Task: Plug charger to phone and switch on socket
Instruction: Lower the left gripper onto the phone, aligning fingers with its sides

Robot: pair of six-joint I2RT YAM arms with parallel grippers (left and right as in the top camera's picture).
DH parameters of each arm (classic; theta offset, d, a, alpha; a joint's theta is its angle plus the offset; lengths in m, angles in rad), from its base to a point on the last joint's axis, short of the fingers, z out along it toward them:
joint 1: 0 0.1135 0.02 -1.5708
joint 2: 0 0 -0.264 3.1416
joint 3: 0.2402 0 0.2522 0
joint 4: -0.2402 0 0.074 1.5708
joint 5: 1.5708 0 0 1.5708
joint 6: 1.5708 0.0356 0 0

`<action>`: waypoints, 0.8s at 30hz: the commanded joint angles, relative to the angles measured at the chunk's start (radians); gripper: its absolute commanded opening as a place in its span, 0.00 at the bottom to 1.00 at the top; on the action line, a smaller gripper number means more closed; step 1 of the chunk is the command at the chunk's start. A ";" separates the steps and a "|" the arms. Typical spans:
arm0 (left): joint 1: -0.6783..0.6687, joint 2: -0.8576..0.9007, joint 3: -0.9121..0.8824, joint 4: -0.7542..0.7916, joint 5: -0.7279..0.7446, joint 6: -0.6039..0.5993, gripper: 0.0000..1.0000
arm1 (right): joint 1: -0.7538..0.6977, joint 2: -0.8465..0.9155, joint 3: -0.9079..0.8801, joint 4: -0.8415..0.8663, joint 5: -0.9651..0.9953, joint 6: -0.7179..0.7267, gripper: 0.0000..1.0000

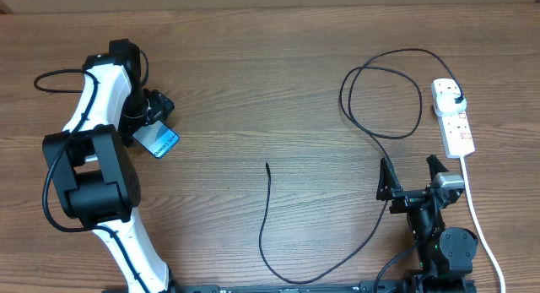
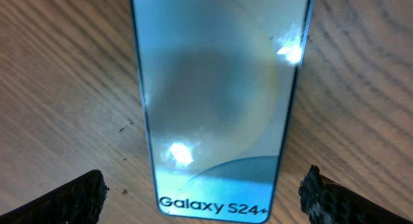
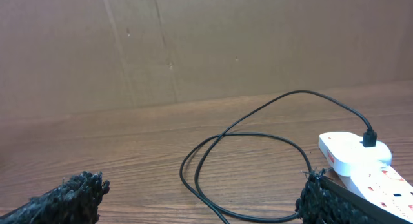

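The phone (image 1: 159, 143) lies flat on the wooden table at the left, its blue-cyan screen up. In the left wrist view the phone (image 2: 219, 88) shows "Galaxy S24+" at its near end. My left gripper (image 1: 150, 122) is open, and its fingers (image 2: 203, 199) stand either side of that end without touching it. The charger cable (image 1: 268, 217) runs from its free connector (image 1: 267, 165) at mid-table, loops, and ends at a black plug (image 1: 456, 98) in the white socket strip (image 1: 456, 128). My right gripper (image 1: 411, 176) is open and empty, its fingers (image 3: 197, 198) raised well above the table, facing the cable loop (image 3: 193, 162), with the socket (image 3: 358, 158) to the right.
The socket's white cord (image 1: 481, 230) runs toward the front right edge, past my right arm's base. A brown cardboard wall (image 3: 193, 43) stands behind the table. A black cable of the left arm (image 1: 55, 77) loops at the far left.
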 commanded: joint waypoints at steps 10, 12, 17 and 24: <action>0.002 0.024 -0.005 0.048 0.068 -0.014 0.99 | 0.004 -0.011 -0.010 0.004 0.010 -0.004 1.00; 0.002 0.025 -0.005 0.047 0.068 -0.014 0.99 | 0.004 -0.011 -0.010 0.004 0.010 -0.004 1.00; 0.002 0.026 -0.005 0.041 0.067 -0.013 1.00 | 0.004 -0.011 -0.010 0.004 0.010 -0.004 1.00; 0.002 0.026 -0.005 0.032 0.064 0.018 1.00 | 0.004 -0.011 -0.010 0.004 0.010 -0.004 1.00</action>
